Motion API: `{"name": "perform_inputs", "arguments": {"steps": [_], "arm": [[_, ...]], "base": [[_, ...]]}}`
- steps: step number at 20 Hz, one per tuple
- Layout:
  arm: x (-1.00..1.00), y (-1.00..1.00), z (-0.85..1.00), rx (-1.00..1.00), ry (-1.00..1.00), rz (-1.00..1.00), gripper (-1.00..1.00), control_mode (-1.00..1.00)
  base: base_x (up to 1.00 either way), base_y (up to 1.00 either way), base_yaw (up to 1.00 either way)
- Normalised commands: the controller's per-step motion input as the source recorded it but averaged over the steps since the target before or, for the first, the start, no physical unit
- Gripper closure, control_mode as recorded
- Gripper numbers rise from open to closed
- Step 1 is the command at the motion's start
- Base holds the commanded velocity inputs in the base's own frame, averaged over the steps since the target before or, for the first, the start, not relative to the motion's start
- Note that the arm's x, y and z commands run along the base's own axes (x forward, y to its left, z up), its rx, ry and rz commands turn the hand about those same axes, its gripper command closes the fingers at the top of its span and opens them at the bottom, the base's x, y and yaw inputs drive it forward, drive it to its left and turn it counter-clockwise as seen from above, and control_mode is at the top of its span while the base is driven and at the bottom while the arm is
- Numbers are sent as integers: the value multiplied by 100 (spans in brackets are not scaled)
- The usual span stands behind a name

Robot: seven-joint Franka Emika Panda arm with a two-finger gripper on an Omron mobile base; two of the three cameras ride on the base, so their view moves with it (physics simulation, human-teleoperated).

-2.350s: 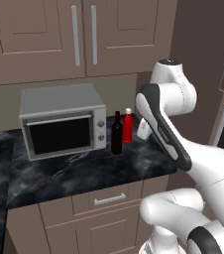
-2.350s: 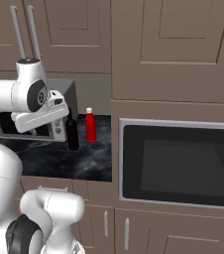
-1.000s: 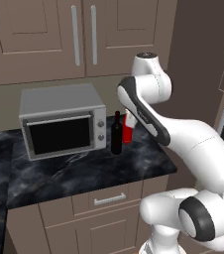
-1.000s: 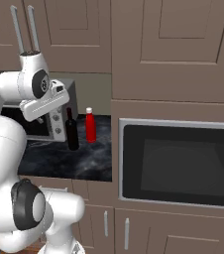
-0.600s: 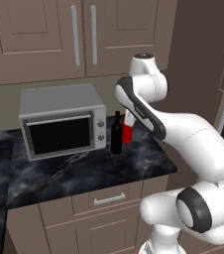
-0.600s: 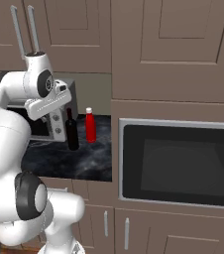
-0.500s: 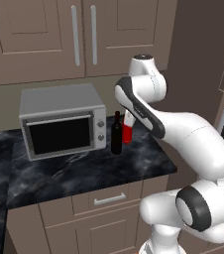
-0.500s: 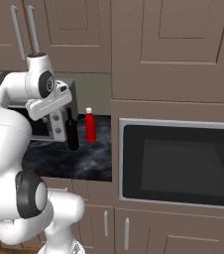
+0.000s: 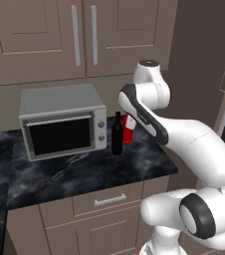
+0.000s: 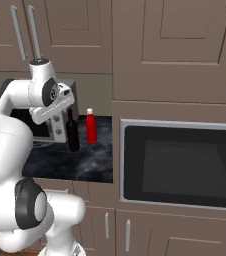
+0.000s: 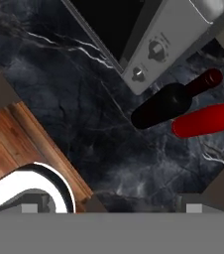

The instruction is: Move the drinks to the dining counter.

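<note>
Dark wine bottle (image 9: 117, 137) upright beside slim red bottle (image 9: 128, 132) on black marble, gripper (image 11: 109, 211) wide open above.

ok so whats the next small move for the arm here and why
Probably lower the open gripper toward the red bottle. It stands upright on the black counter beside the wine bottle, and the hand view looks down on both from above, jaws wide, nothing held.

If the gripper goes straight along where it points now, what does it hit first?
Most likely the bare black marble counter, short of the dark wine bottle and the red bottle, which stand off to one side in the hand view. Depth is unclear.
</note>
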Motion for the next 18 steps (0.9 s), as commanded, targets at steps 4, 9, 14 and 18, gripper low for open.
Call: {"name": "perform_inputs", "arguments": {"steps": [4, 9, 14, 18], "arm": [[0, -20, -12, 21, -1, 0, -100, -100], [17, -7, 0, 14, 0, 0, -100, -100], [16, 0, 0, 9, 0, 0, -100, -100], [2, 0, 0, 10, -2, 1, -100, -100]], "base": [[0, 0, 0], [0, 0, 0], [0, 0, 0], [0, 0, 0]]}}
